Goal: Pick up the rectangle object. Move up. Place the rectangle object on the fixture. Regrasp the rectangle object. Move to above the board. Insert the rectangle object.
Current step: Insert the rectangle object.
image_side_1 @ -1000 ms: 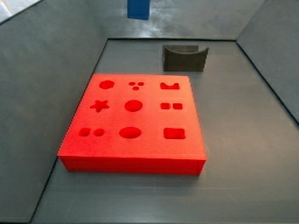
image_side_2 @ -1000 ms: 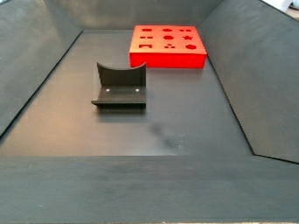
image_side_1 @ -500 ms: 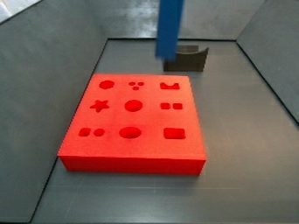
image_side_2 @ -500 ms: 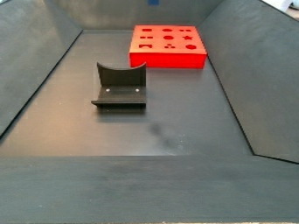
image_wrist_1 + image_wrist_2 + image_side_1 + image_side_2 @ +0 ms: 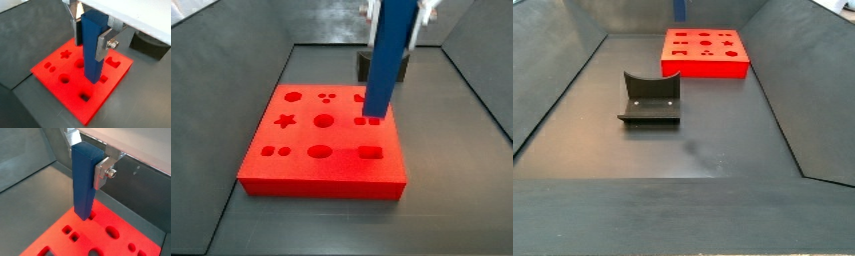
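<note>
Holding the bar upright, my end effector hung above the board, its silver fingers closed onto the bar's upper part from two opposite sides. The bar was blue, long and slim, and it hung straight down with its square lower end free.

In both wrist views the lower end stood over the board's top, close above the cut-outs and clear of the surface as far as I could tell; which cut-out lay under it I could not tell. In a side view the bar ran down from the top edge, and its lower end appeared just beside the pair of small square cut-outs near the board's far right part. In a side view taken from farther off, only a short blue piece of the bar showed at the top edge, behind the board.

The fixture sat on the dark floor, well apart from the board, with nothing in its notch. In a side view it stood beyond the board, partly hidden behind the bar.
</note>
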